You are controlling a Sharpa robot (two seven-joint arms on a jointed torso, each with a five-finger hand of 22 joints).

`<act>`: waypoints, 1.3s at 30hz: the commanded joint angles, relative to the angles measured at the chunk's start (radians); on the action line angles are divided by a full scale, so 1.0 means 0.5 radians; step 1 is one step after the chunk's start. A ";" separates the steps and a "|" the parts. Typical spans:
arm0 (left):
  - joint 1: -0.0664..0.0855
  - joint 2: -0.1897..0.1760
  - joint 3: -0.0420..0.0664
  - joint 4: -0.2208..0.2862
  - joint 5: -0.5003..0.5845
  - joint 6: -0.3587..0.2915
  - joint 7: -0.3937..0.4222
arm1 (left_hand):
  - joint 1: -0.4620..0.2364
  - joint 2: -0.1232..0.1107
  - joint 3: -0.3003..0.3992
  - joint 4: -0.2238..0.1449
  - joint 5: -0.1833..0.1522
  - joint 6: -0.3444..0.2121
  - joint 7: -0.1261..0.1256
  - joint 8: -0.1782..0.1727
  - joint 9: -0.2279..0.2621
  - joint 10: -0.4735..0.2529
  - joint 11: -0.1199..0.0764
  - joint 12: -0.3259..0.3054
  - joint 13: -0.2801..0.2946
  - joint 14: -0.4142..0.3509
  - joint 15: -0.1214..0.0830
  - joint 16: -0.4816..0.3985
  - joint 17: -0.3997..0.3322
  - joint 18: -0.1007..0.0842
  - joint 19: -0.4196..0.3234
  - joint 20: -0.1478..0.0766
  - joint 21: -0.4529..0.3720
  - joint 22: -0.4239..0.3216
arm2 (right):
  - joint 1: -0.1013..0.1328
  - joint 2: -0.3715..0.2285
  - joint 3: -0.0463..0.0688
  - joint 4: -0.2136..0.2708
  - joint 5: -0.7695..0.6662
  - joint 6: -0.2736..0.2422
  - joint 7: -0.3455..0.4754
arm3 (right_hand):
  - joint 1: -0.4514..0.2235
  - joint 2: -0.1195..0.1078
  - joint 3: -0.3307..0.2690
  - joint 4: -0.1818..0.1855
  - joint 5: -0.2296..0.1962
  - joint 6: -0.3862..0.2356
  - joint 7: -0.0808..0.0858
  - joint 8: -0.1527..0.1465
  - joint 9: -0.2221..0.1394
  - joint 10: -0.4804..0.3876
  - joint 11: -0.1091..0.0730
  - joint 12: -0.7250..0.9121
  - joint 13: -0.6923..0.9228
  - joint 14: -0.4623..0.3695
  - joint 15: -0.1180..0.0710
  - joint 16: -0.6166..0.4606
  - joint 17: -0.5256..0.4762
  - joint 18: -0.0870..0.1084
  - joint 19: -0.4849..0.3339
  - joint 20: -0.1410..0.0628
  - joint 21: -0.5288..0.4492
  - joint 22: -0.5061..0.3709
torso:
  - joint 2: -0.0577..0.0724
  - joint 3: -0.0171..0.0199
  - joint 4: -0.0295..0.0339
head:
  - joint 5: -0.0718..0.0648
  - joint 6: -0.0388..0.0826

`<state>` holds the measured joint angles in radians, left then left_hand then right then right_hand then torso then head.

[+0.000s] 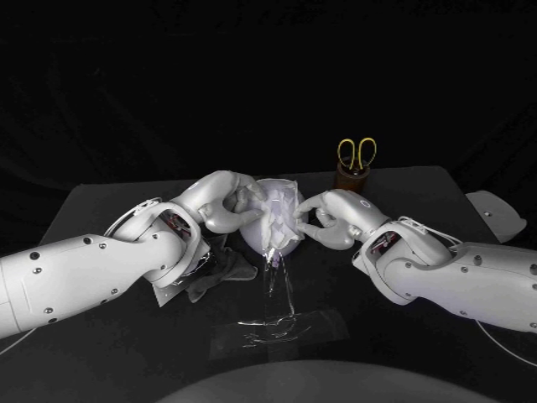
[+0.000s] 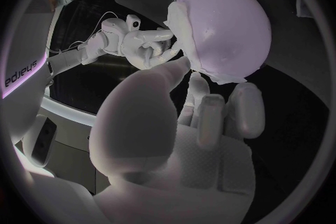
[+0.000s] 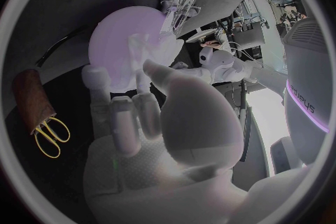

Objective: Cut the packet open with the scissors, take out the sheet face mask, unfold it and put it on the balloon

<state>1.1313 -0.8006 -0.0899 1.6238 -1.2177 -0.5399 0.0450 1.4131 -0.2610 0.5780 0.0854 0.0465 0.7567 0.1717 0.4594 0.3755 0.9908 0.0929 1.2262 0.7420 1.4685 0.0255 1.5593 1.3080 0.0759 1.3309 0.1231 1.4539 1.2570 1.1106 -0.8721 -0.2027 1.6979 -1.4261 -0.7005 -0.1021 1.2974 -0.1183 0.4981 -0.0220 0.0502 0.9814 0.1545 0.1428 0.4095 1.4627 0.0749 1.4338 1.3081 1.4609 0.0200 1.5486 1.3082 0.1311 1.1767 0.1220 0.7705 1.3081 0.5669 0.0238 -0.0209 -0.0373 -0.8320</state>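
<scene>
While the white sheet face mask [image 2: 178,28] lies draped on the pale lilac round balloon [image 2: 231,22], which stands mid-way across the black table [image 1: 99,206] between the two hands, the task appears to be in its last step: seating the mask on the balloon. The right hand [image 1: 326,215] nips the mask's edge between thumb and finger at the balloon's side. The left hand [image 1: 224,201] has its fingers curled against the opposite side, touching the sheet, though whether it truly pinches the sheet or only presses on it cannot be told.

The yellow-handled scissors [image 1: 357,153] sit upright in a brown holder [image 1: 352,178] behind the balloon. Clear tape near the table's front edge holds the balloon down, and cutting and emptying look done.

The next move probably calls for drawing both edges outward and round the curve with even, light tension. The thin sheet could wrinkle or slide, and the balloon could tip if one side is pulled harder.

No print can be read on the mask. The one legible word is "sharpa", on the robot's white casing [image 3: 308,98]
</scene>
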 commanded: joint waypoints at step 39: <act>-0.011 0.039 0.001 -0.038 -0.206 0.127 -0.024 | 0.029 0.006 -0.102 0.011 0.004 0.072 -0.022 -0.075 -0.102 0.092 -0.020 0.042 0.095 0.179 -0.009 0.012 0.464 -0.019 0.029 -0.011 0.005 0.035 | -0.002 0.007 0.000 -0.002 -0.026 0.041 -0.018 | -0.001 -0.014 -0.013 0.013 -0.005 0.006 0.009 -0.007 -0.004 0.040 0.004 0.005 0.281 0.133 -0.006 0.008 0.331 0.026 0.000 0.001 -0.009 0.137 | -0.001 0.0006 0.001 | -0.011 -0.020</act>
<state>1.1259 -0.7836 -0.0902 1.6040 -1.2868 -0.4949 0.0395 1.4288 -0.2530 0.5311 0.0910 0.0465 0.7910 0.1606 0.4277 0.3254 1.0311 0.0808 1.2420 0.7887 1.4670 0.0161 1.5633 1.3080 0.0759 1.3417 0.1126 1.4539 1.2715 1.1106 -0.8698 -0.2025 1.6966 -1.4268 -0.6964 -0.1060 1.2974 -0.1183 0.4953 -0.0191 0.0502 0.9818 0.1537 0.1429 0.4085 1.4611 0.0733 1.4315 1.3081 1.4632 0.0178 1.5472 1.3081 0.1303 1.1767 0.1220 0.7705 1.3077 0.5666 0.0238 -0.0203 -0.0430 -0.8421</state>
